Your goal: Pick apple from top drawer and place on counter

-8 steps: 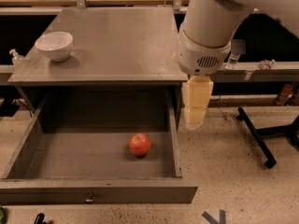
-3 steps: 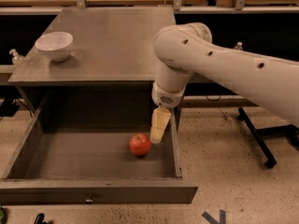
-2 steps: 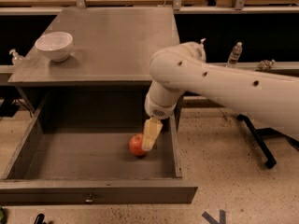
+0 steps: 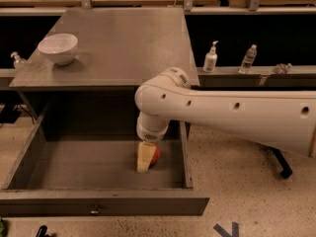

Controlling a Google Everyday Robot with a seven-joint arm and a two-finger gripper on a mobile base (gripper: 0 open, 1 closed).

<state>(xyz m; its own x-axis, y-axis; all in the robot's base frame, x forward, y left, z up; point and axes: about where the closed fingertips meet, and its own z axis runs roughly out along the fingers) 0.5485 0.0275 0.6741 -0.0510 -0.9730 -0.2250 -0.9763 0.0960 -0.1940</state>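
The top drawer (image 4: 74, 169) stands pulled open below the counter (image 4: 123, 38), with a small metal knob on its front panel. The red-orange apple (image 4: 155, 155) lies on the drawer floor near the right wall, mostly hidden behind my gripper. My gripper (image 4: 144, 160) hangs from the white arm, reaches down into the drawer and stands right at the apple's left side, its cream fingers (image 4: 143, 157) covering most of the fruit.
A white bowl (image 4: 58, 48) sits on the counter's left edge. A pump bottle (image 4: 211, 58) and a water bottle (image 4: 248, 59) stand on a ledge to the right. A small bottle (image 4: 18, 60) is at far left. The drawer's right wall (image 4: 183, 154) is close to the gripper.
The arm has swung down and left from beside the counter into the drawer. The gripper has come down onto the apple, which has not moved.
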